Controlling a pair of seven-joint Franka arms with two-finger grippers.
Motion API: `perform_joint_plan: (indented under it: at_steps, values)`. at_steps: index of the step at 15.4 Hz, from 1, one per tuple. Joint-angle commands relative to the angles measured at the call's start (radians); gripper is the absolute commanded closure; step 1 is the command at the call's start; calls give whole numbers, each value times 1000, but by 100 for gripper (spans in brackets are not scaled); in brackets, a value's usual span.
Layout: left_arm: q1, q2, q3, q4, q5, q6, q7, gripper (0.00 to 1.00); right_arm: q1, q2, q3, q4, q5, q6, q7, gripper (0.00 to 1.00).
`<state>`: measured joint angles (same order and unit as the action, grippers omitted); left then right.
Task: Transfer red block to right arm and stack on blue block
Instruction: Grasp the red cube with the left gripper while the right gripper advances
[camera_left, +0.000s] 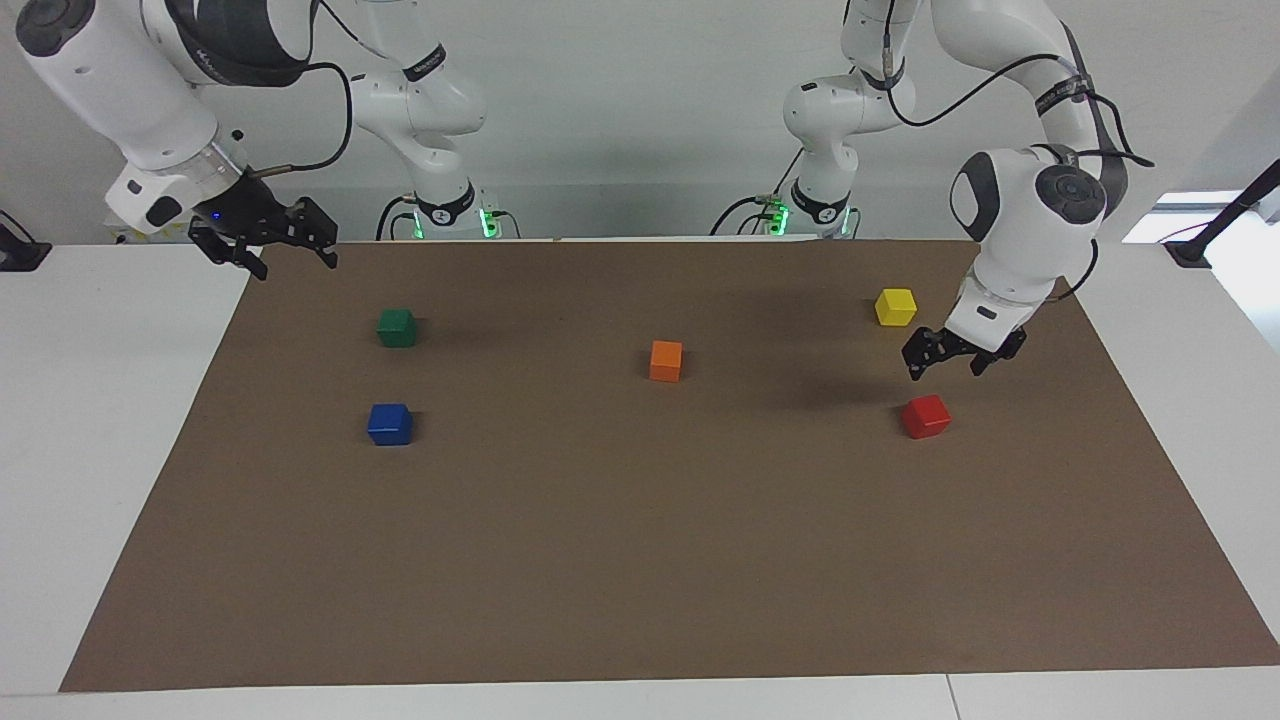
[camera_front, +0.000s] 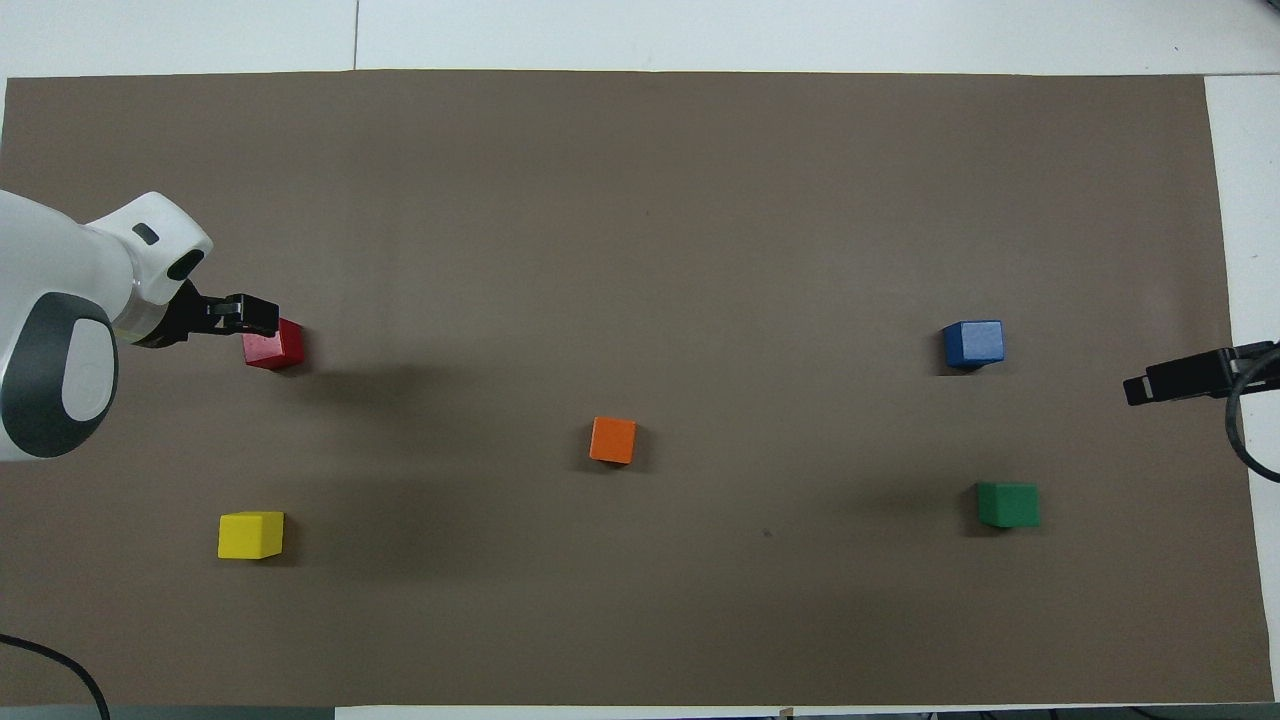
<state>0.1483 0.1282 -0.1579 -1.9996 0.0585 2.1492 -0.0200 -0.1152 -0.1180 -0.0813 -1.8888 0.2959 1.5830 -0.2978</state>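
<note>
The red block (camera_left: 926, 416) sits on the brown mat toward the left arm's end; it also shows in the overhead view (camera_front: 277, 347). My left gripper (camera_left: 945, 369) hangs open just above it, clear of it; in the overhead view the left gripper (camera_front: 243, 316) overlaps the block's edge. The blue block (camera_left: 390, 424) sits toward the right arm's end, also in the overhead view (camera_front: 972, 343). My right gripper (camera_left: 291, 264), with a blue wrist light, waits open and empty, raised over the mat's edge (camera_front: 1145, 386).
An orange cube (camera_left: 666, 360) sits mid-mat. A yellow cube (camera_left: 895, 306) lies nearer to the robots than the red block. A green cube (camera_left: 396, 327) lies nearer to the robots than the blue block. White table (camera_left: 110, 420) surrounds the mat.
</note>
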Motion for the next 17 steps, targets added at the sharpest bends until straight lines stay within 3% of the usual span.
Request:
perform_joint_plan:
  at_steps: [1, 8, 14, 15, 16, 17]
  values:
    - [19, -1, -5, -51, 17, 81, 2, 0, -37, -28, 3, -88, 193, 29, -64, 0]
    - [14, 44, -5, -100, 17, 173, -58, 0, -86, 43, 3, -215, 690, 17, -285, 0]
    - [13, 114, -5, -145, 17, 294, -103, 0, 23, 75, 5, -314, 1127, 17, -374, 0]
    - [14, 117, -5, -142, 17, 291, -103, 14, 55, 77, 5, -340, 1185, 18, -407, 0]
    - [16, 117, -5, -130, 17, 269, -103, 68, 77, 77, 6, -358, 1225, 15, -414, 0]
    - [14, 120, -5, -104, 15, 226, -103, 100, 92, 80, 6, -369, 1262, -3, -414, 0]
